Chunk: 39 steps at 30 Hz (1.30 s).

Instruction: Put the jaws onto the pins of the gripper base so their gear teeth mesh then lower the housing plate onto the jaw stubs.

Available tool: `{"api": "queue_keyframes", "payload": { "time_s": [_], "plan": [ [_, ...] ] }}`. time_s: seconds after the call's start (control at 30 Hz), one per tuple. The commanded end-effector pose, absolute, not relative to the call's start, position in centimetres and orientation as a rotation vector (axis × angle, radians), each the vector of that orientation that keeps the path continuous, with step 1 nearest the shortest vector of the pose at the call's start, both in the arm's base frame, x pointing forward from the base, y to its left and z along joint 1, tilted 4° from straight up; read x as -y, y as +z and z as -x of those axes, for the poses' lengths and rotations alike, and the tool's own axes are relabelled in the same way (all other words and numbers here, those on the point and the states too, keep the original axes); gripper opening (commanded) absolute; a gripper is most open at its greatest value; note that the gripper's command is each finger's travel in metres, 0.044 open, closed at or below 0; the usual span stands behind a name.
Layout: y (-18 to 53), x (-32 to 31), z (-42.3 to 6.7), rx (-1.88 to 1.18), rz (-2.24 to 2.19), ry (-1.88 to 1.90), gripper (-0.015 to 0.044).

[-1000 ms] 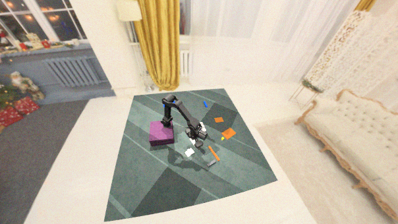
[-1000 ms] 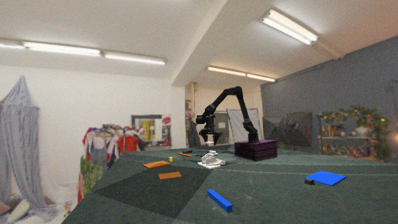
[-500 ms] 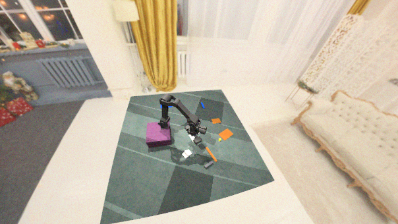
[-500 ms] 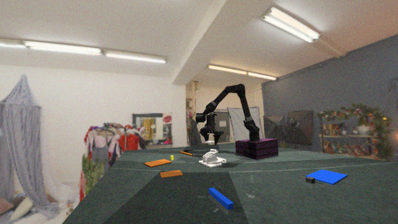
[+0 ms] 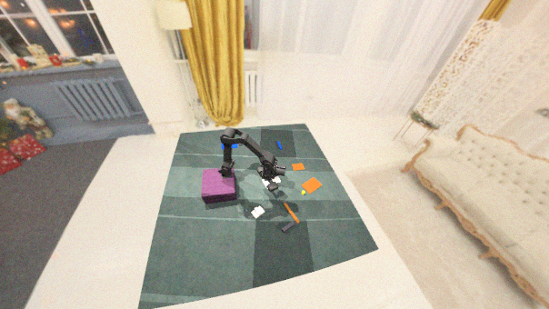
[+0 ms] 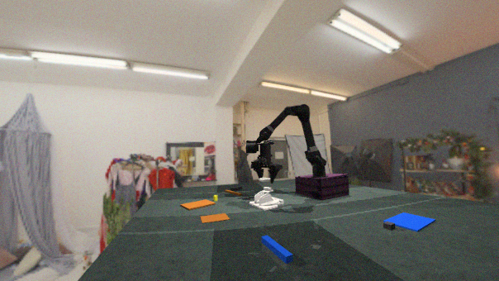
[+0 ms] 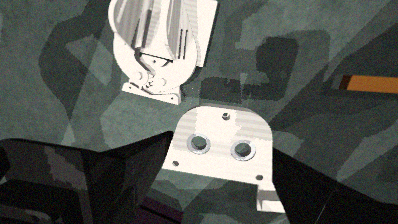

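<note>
living-room-like place, going by the tufted sofa (image 5: 495, 200), gold curtain (image 5: 218, 64) and windowsill christmas decorations (image 5: 54, 60).

On the worktop (image 6: 330, 256), a blue bar (image 6: 277, 249) lies near the front edge, apart from the white assembly (image 6: 266, 200).
</note>
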<state>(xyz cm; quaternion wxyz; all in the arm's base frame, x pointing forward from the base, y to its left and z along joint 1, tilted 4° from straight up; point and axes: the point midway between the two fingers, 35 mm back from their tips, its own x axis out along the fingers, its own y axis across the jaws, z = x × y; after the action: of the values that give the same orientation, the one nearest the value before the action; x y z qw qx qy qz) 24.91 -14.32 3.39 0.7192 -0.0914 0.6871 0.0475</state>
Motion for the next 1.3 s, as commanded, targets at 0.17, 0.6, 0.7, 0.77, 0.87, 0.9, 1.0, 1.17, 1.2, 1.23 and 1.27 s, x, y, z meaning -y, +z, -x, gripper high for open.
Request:
{"api": "queue_keyframes", "payload": {
  "time_s": [0.17,0.6,0.7,0.77,0.87,0.9,1.0,1.17,1.2,1.23,1.27],
  "plan": [
    [3.2,11.5,-25.6,-1.522,0.174,0.073,0.0351],
    [3.0,7.3,-26.3,-1.520,0.133,0.035,0.0351],
    [3.0,6.3,-26.3,-1.519,0.123,0.026,0.0351],
    [3.0,5.6,-26.3,-1.519,0.116,0.020,0.0351],
    [2.9,4.9,-26.3,-1.518,0.109,0.013,0.0351],
    [2.9,4.9,-26.3,-1.518,0.109,0.013,0.0351],
    [2.9,4.9,-26.3,-1.518,0.109,0.013,0.0351],
    [2.9,4.9,-26.3,-1.518,0.109,0.013,0.0351],
    [2.9,4.9,-26.3,-1.518,0.109,0.013,0.0351],
    [2.9,4.9,-26.3,-1.518,0.109,0.013,0.0351],
    [2.9,4.9,-26.3,-1.518,0.109,0.013,0.0351]
  ]
}}
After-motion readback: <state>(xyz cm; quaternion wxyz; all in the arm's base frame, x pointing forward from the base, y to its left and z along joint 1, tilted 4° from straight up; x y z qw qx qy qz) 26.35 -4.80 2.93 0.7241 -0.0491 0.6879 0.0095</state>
